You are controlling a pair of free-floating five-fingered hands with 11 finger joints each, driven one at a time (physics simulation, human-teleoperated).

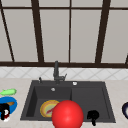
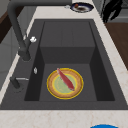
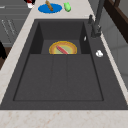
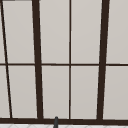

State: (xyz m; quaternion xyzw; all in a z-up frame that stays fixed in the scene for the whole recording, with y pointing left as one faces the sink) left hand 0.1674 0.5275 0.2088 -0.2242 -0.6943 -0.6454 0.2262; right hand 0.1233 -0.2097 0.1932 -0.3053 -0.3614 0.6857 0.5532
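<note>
Behind the black composite sink (image 1: 110, 110) ran a wide window with dark brown bars (image 4: 37, 62), and a pale stone counter (image 3: 62, 117) framed the basin. Low in the front view, the left hand (image 1: 4, 111) hung over the round blue plate (image 1: 12, 101) at the counter's left end, holding something white and red close to its rim; its fingers looked curled round that object, though what it was could not be told. A brown stick-shaped item (image 3: 49, 5) lay on that plate, with a green oval vegetable (image 1: 8, 92) just beside it. The right hand (image 1: 93, 115) hovered in front of the counter, clear of the sink, its finger state impossible to tell. Down in the basin lay a yellow-rimmed plate (image 2: 65, 83) bearing a red strip (image 2: 66, 79). Nearest the front camera sat a large red ball (image 1: 67, 114).
</note>
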